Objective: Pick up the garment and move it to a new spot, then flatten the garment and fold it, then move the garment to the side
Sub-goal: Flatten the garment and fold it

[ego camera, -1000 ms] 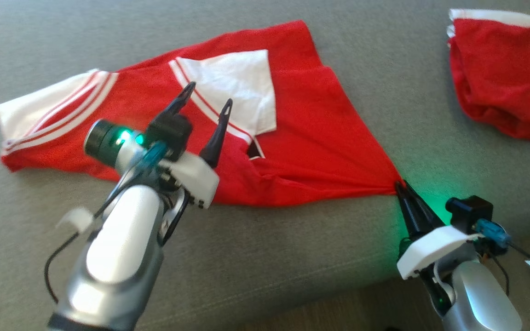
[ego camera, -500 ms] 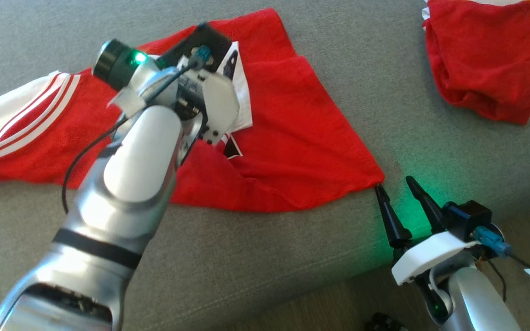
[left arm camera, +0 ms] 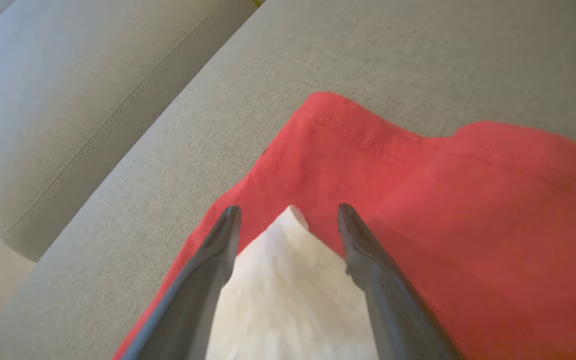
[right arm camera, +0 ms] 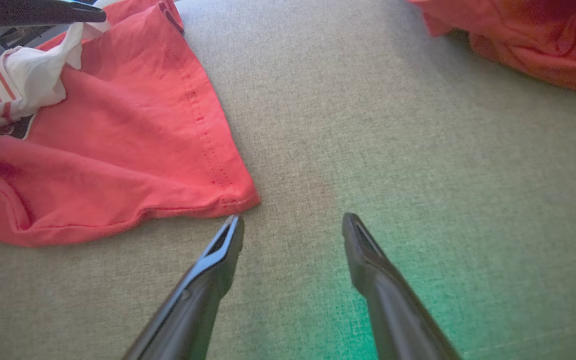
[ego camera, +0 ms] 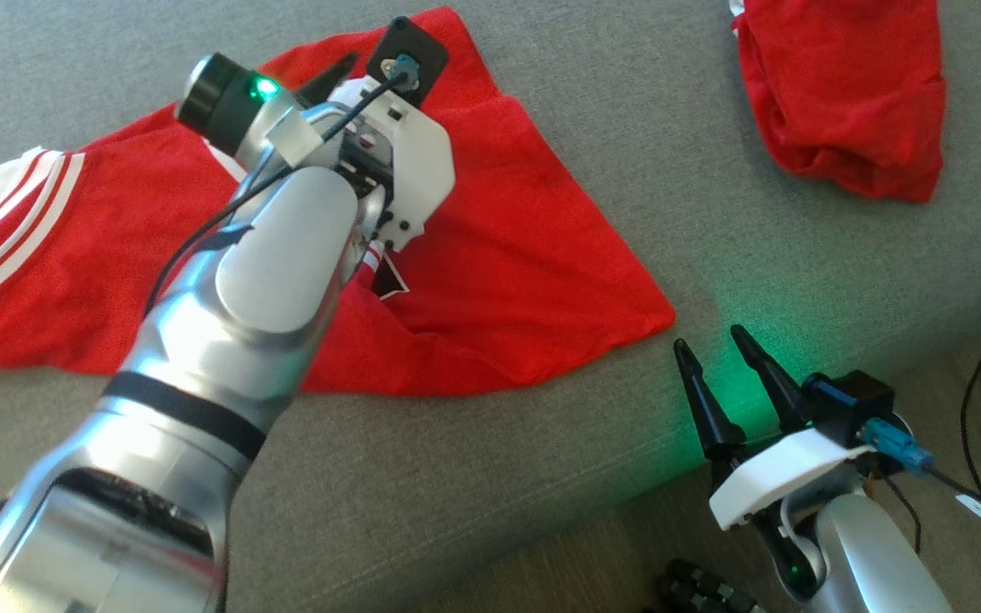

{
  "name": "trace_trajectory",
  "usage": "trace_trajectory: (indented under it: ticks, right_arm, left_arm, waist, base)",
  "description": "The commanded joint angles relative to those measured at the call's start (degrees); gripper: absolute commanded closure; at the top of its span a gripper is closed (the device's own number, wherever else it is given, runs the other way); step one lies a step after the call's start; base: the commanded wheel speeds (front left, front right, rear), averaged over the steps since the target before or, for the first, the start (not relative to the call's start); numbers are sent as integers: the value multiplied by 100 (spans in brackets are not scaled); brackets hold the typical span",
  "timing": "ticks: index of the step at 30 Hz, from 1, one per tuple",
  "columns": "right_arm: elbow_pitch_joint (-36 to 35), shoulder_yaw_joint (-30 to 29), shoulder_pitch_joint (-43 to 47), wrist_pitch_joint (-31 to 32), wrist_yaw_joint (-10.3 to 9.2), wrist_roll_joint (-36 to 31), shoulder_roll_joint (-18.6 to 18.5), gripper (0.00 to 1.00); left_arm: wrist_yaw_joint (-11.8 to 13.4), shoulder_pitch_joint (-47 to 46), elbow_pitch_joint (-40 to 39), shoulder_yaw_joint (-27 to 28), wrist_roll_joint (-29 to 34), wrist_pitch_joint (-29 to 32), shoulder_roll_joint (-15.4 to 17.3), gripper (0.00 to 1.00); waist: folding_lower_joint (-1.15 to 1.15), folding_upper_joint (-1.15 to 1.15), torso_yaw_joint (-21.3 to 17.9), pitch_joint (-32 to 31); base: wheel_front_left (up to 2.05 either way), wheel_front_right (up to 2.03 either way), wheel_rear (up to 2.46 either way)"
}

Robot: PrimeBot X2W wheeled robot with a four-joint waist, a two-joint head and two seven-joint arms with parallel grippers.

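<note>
Though mostly flat, red garment (ego camera: 524, 264), white-sleeved, red-striped, on grey couch (ego camera: 797, 255)

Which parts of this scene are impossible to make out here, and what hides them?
- Head view: the pale left forearm covers the middle of the red garment with white striped sleeves; its black mark is half hidden.
- Head view: that garment's striped sleeve is cut by the left edge.
- Head view: the crumpled red cloth is cut by the top edge.
- Left wrist view: whether the open left gripper touches the white fabric is unclear.
</note>
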Motion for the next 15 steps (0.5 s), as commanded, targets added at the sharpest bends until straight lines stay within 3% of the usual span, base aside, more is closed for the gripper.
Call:
trace_trajectory:
  ticks: [1, 7, 8, 10, 15]
  right_arm:
    - [-170, 128, 18, -13, -2, 61, -60, 0]
    - [-187, 124, 40, -13, -2, 85, -60, 0]
    - [-193, 123, 36, -13, -2, 85, -60, 0]
    - [-209, 100, 24, -13, -2, 78, -60, 0]
    - [-223, 13, 54, -13, -2, 54, -60, 0]
  left_arm:
    - [72, -319, -99, 90, 64, 9, 61, 0]
    - [88, -488, 495, -34, 63, 98, 60, 0]
    - [70, -502, 554, -56, 39, 99, 60, 12]
    - [45, -524, 620, -109, -10, 48, 60, 100]
    - [-28, -525, 566, -156, -271, -392, 60, 100]
  waist:
    - [0, 0, -11, 5]
    - [0, 0, 4, -24]
    - [0, 0, 15, -32]
    - [0, 0, 51, -50]
    - [0, 0, 261, -156]
  base:
    - [0, 0, 0]
    - [0, 0, 0]
    - [0, 0, 0]
    - [0, 0, 0]
    - [0, 0, 0]
